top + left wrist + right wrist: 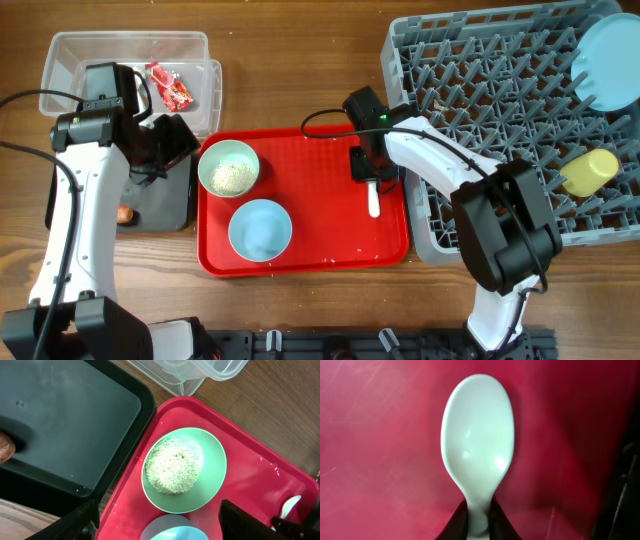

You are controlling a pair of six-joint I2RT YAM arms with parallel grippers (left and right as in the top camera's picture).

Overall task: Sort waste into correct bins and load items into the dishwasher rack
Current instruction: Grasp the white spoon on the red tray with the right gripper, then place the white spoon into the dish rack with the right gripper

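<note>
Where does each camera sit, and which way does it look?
Overhead: above the table, looking straight down; both arms, red tray, dishwasher rack.
Left wrist: on the left arm, over pale green bowl and black tray-bin; own fingers at bottom.
Right wrist: close above white spoon; own fingers grip its handle.
Shared: red tray in all.

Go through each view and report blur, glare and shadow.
Overhead: sharp, evenly lit. Left wrist: the green bowl and rice are crisp; the black bin shows a faint sheen. Right wrist: the spoon carries small glare spots, and the red tray smears toward the right edge.
</note>
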